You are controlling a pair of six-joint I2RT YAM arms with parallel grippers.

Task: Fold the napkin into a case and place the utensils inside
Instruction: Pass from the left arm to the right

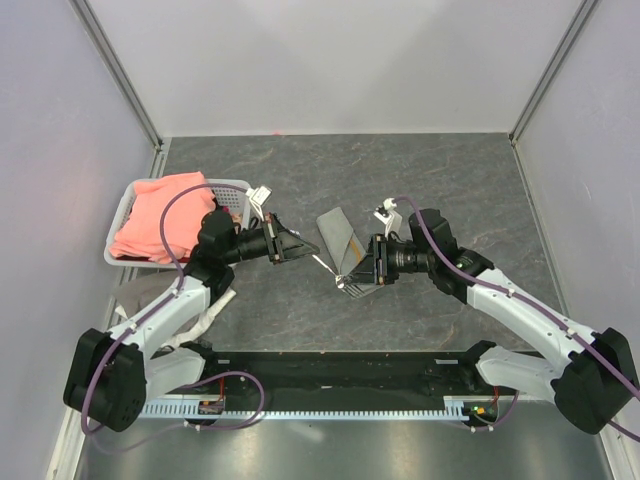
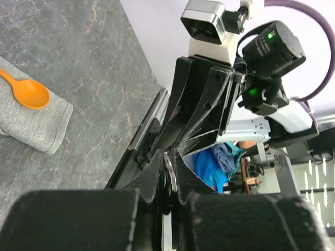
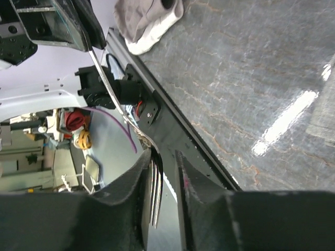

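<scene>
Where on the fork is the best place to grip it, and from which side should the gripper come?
Grip the fork by the end of its slim handle, coming in along its length from the handle side, as the left gripper does. The fork hangs in mid-air, tines inside the open right gripper, and the handle end is held in the left one.

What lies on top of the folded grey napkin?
An orange spoon rests on the napkin, near one end; its handle runs out of view. Whatever is inside the folds is covered.

Robotics lab, white-walled enclosure (image 1: 330,60), aluminium rails (image 1: 117,70)
</scene>
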